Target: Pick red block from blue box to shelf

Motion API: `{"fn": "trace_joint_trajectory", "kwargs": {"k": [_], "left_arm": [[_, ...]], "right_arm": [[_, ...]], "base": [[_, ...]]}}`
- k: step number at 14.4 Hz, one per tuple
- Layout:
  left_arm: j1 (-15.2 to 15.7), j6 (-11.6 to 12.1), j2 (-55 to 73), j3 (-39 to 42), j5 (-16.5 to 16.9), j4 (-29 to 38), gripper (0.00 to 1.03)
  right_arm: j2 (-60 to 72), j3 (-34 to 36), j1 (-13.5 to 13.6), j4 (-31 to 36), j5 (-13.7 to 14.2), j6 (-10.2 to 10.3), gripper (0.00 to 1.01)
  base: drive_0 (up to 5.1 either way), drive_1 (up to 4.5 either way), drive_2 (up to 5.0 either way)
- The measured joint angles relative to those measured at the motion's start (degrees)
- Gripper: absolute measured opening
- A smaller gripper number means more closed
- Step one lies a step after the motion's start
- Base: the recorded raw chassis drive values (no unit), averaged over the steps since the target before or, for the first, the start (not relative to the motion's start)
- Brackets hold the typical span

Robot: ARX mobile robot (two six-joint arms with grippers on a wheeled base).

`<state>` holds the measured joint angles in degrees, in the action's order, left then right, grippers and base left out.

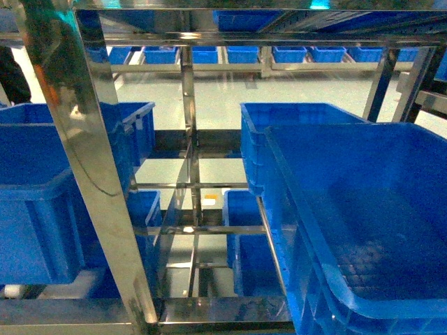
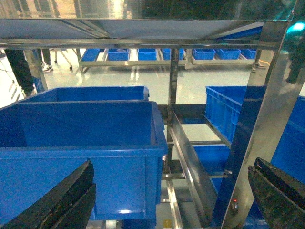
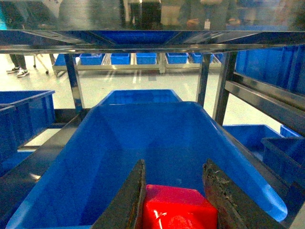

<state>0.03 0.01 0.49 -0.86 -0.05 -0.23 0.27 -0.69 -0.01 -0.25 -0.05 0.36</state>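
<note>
Red block: the red block [image 3: 174, 209] sits between the two dark fingers of the right gripper [image 3: 174, 202], clamped from both sides, in the right wrist view. It is off any surface and hangs above the open mouth of a deep-blue crate [image 3: 143, 143].
Right gripper: clenched on the block; its left finger [image 3: 126, 200] and right finger [image 3: 224, 200] press against the block's sides.
Left gripper: the left gripper [image 2: 167, 200] is spread wide and holds nothing; one dark finger [image 2: 57, 200] shows at the lower left of its view, the other at the lower right.
Blue box: no light turquoise bin shows in any view, so the block is judged already out of it.
Shelf: the shelf [image 1: 84, 139] fills the head view with shiny steel uprights and rails. Both wrist cameras look in under a steel tier, so both arms are up against the rack.
Crates: deep-blue crates stand on the rails, one large at the right of the head view [image 1: 363, 209] and one at the left [image 1: 42, 202].
Progress: pick done, carry to the rack apparently done. Left to do: set the block down in the crate on the shelf and let go.
Uncertain: neither gripper shows in the head view.
</note>
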Motion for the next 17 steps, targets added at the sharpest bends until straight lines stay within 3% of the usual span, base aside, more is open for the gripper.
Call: {"fn": "trace_joint_trajectory", "kwargs": {"k": [1,2,3,4,7,8,9,10,12,13,17], "left_arm": [[0.0,0.02,0.0,0.0,0.02,0.0,0.98],[0.0,0.0,0.0,0.0,-0.04,0.04,0.98],[0.0,0.0,0.0,0.0,0.02,0.02,0.98],[0.0,0.02,0.0,0.0,-0.04,0.04,0.98],[0.0,0.0,0.0,0.0,0.0,0.02,0.98],[0.0,0.0,0.0,0.0,0.0,0.04,0.98],[0.0,0.0,0.0,0.0,0.02,0.04,0.98],[0.0,0.0,0.0,0.0,0.0,0.02,0.98],[0.0,0.0,0.0,0.0,0.02,0.04,0.98],[0.0,0.02,0.0,0.0,0.02,0.17,0.98],[-0.02,0.0,0.0,0.0,0.0,0.0,0.98]], "right_arm": [[0.0,0.0,0.0,0.0,0.0,0.0,0.29],[17.79,-3.06,-0.9,1.33,6.54,-2.45,0.29],[26.08,-3.23,-3.21,9.11,4.17,-2.38,0.29],[34.91,-3.87,-3.85,16.92,2.97,-2.38,0.29],[65.16,-11.15,-2.45,39.65,0.9,-1.9,0.29],[73.83,-14.12,-1.38,45.62,0.33,-2.19,0.34],[80.87,-16.46,-0.98,50.66,1.11,-2.82,0.45],[85.18,-17.88,-0.87,51.67,2.69,-2.91,0.58],[78.36,-15.17,1.75,51.87,4.2,-3.39,0.8],[77.2,-13.44,0.28,63.34,0.68,-2.34,0.67],[65.11,-5.68,0.0,58.9,0.22,-1.25,0.14]], "base": [[0.0,0.0,0.0],[0.0,0.0,0.0],[0.0,0.0,0.0],[0.0,0.0,0.0],[0.0,0.0,0.0],[0.0,0.0,0.0],[0.0,0.0,0.0],[0.0,0.0,0.0],[0.0,0.0,0.0],[0.0,0.0,0.0],[0.0,0.0,0.0]]}}
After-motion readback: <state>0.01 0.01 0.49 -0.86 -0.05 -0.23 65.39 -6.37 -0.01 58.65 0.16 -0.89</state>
